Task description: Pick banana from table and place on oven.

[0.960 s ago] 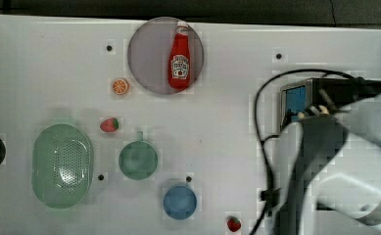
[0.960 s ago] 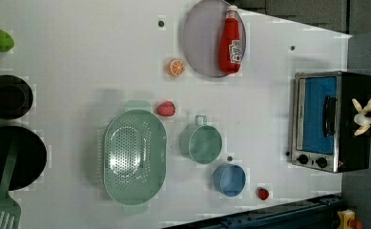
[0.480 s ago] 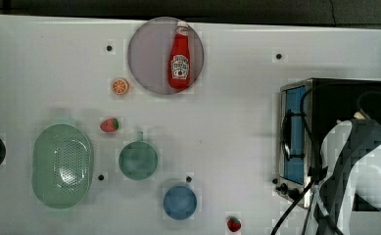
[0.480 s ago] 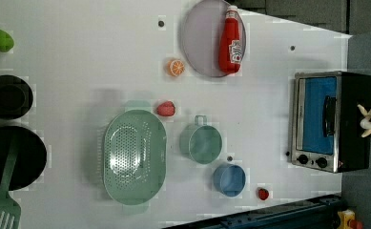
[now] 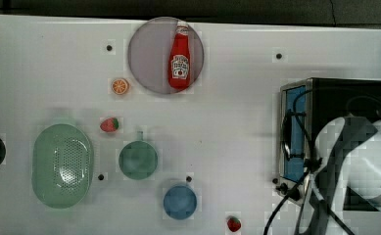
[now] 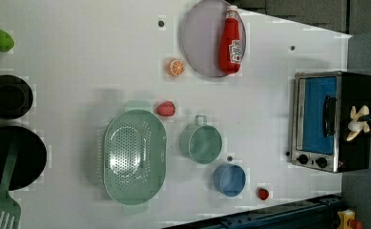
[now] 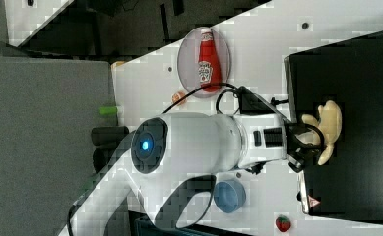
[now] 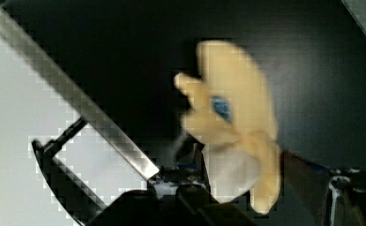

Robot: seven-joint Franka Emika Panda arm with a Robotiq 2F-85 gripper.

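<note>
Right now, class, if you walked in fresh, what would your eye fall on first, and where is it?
Probably the pale banana over the oven's black top, right at the white arm's gripper. Next, the red ketchup bottle lying on a round grey plate near the table's far edge in the top view.

Plenty of room on the table (image 5: 237, 122): there's a wide bare strip between the oven (image 6: 355, 157) and the nearest clutter, the green cup (image 5: 138, 159), blue cup (image 5: 180, 201) and a strawberry (image 5: 234, 223). The ketchup bottle (image 5: 180, 56) lying on the plate (image 5: 146, 58) blocks the far edge. The colander (image 6: 134, 156) takes up the middle, with another strawberry (image 6: 166, 109) just beside it. On the oven's black top the banana (image 7: 324, 129) sits with bare surface on both sides.
</note>
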